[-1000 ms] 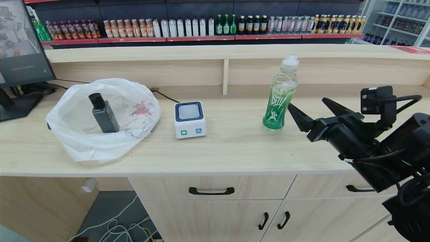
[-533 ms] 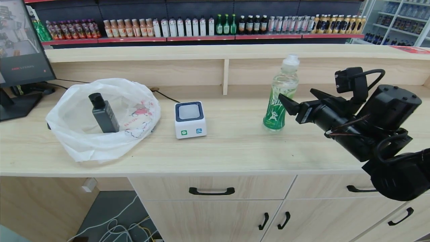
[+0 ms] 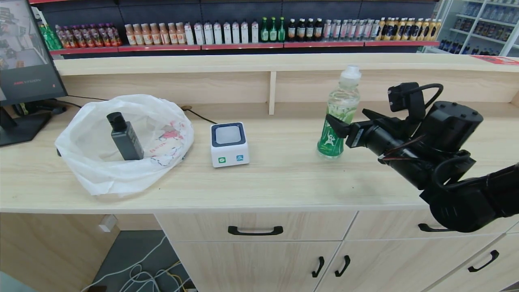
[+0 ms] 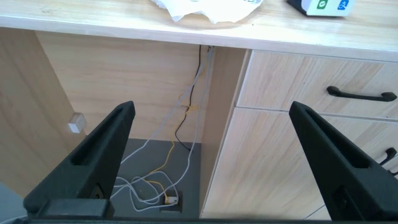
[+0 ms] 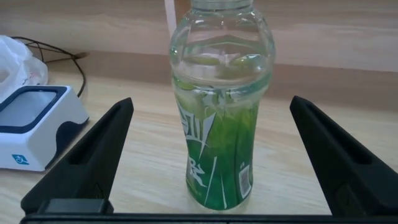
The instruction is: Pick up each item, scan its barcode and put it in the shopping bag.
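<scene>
Now, w/ the right pincer (image 3: 347, 117) spread wide and nothing held, the upright bottle (image 3: 342, 97) is left standing on the surface (image 3: 284, 178) just ahead of it. If the jaws are closed off-centre or too high, the bottle could be tipped or shoved twd the back panel (image 3: 308, 87).

One green bottle (image 3: 338, 117) on the right. One dark bottle (image 3: 125, 138) inside one white bag (image 3: 101, 174) on the left. One scanner box (image 3: 229, 144) in the middle. One screen (image 3: 24, 61) far left. Lots of small bottles (image 3: 227, 32) along one far shelf (image 3: 243, 46).
</scene>
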Available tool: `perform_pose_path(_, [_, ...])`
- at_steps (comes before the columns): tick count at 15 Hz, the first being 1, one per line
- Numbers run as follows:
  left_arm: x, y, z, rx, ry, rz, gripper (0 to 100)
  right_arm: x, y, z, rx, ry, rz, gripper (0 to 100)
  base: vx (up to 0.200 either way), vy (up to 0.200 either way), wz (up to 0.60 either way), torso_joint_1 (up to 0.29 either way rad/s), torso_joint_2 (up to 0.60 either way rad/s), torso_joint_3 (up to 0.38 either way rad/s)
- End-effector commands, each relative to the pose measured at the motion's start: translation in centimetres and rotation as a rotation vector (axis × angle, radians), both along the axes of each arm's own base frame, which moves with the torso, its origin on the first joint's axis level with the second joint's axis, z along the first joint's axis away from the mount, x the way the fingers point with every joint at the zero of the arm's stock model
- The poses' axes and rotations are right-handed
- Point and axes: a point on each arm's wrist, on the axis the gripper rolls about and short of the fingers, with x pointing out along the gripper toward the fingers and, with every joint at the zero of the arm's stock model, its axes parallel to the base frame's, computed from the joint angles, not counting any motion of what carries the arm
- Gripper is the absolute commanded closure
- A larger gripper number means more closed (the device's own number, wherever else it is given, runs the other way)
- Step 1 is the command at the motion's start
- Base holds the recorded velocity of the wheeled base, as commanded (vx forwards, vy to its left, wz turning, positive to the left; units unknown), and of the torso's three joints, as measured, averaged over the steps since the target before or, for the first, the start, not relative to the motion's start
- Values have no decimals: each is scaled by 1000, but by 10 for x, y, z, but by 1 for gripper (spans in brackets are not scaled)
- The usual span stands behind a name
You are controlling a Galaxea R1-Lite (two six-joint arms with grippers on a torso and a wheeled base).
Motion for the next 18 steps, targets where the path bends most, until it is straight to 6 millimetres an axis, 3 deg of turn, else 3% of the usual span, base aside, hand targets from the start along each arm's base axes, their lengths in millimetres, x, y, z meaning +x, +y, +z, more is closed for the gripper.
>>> perform_pose_path(1, [0,0,0,-1,0,1,0,14,5,-12,4,27,2,0,0,0,0,0,0,0])
perform_pose_path(9, [0,0,0,1,0,1,0,50,15,-26,29,20,-1,0,0,0,0,0,0,0])
perform_pose_path(18, [0,0,0,-1,0,1,0,63,18,-25,41,-9,-11,0,0,0,0,0,0,0])
